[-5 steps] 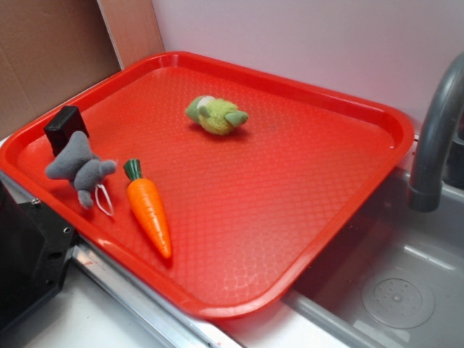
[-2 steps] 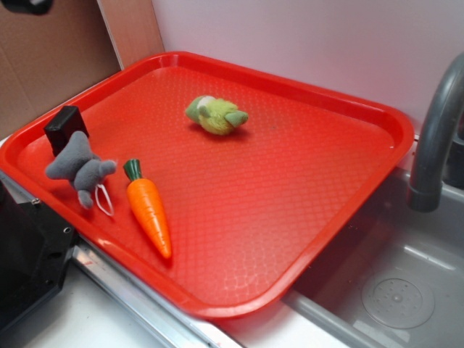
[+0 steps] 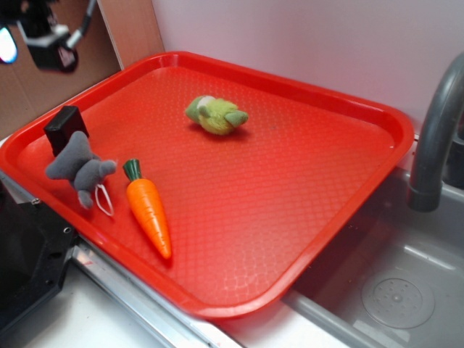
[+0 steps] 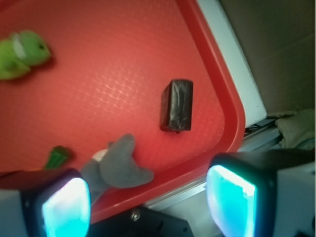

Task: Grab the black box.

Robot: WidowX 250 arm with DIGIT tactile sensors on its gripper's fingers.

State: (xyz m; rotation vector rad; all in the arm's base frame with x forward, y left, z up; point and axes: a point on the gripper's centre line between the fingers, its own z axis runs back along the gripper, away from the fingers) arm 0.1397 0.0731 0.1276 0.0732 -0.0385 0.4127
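The black box [image 3: 65, 127] stands on the left end of the red tray [image 3: 326, 217], right behind a grey plush mouse [image 3: 80, 168]. In the wrist view the black box [image 4: 177, 105] lies near the tray's rim [image 4: 217, 74], with the mouse [image 4: 118, 165] just below it. My gripper [image 3: 32, 47] hangs at the top left, above and behind the box and apart from it. The gripper [image 4: 148, 207] is open, with its two lit fingers wide apart and nothing between them.
An orange toy carrot [image 3: 148, 210] lies beside the mouse, and a green plush [image 3: 216, 114] sits mid-tray. A black appliance body [image 3: 22, 254] stands at the tray's near-left edge. A grey faucet [image 3: 435, 138] and sink [image 3: 399, 290] are on the right.
My gripper has come down into the exterior view at the top left, from out of view one second ago. The objects on the tray have not moved.
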